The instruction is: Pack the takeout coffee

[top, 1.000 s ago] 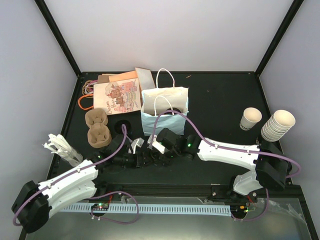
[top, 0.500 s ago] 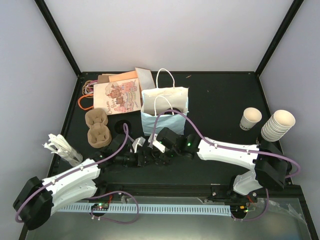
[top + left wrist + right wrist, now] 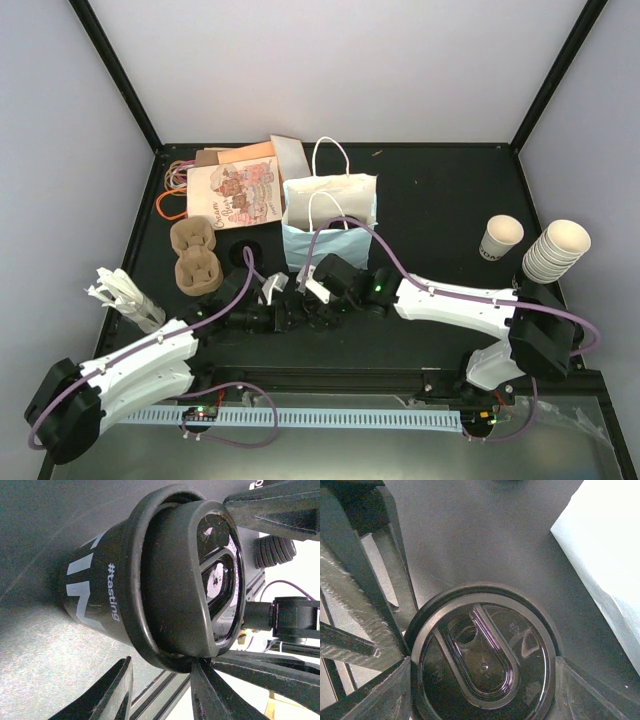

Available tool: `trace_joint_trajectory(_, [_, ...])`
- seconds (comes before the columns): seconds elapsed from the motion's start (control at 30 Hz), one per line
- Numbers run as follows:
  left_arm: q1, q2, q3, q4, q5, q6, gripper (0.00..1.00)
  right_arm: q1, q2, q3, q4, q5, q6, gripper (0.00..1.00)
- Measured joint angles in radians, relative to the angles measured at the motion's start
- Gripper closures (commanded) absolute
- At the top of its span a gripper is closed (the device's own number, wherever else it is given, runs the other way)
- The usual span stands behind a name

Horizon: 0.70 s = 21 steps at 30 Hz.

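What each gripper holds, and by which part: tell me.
Right gripper: the takeout coffee, pinched at its lid rim. Left gripper: nothing, open beside it.

Bag (image 3: 330, 195) blocks just behind takeout coffee (image 3: 485, 665); table (image 3: 440, 210) rt of bag free.

Black-lidded takeout coffee (image 3: 482, 652) clasped by right tool (image 3: 484, 682); pale blue bag (image 3: 605, 550) near.
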Motion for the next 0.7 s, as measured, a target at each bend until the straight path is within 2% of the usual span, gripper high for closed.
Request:
trace_joint_trajectory(0.37, [0.001, -0.140, 0.036, -0.217, -0.067, 0.008, 0.55, -0.020, 0.012, 0.004, 0.034, 0.010, 0.086, 0.37])
trace_joint_trajectory(0.7, [0.005, -0.329, 0.090, -0.272, -0.143, 0.008, 0.52, -0.021, -0.006, 0.003, 0.001, 0.048, 0.112, 0.36])
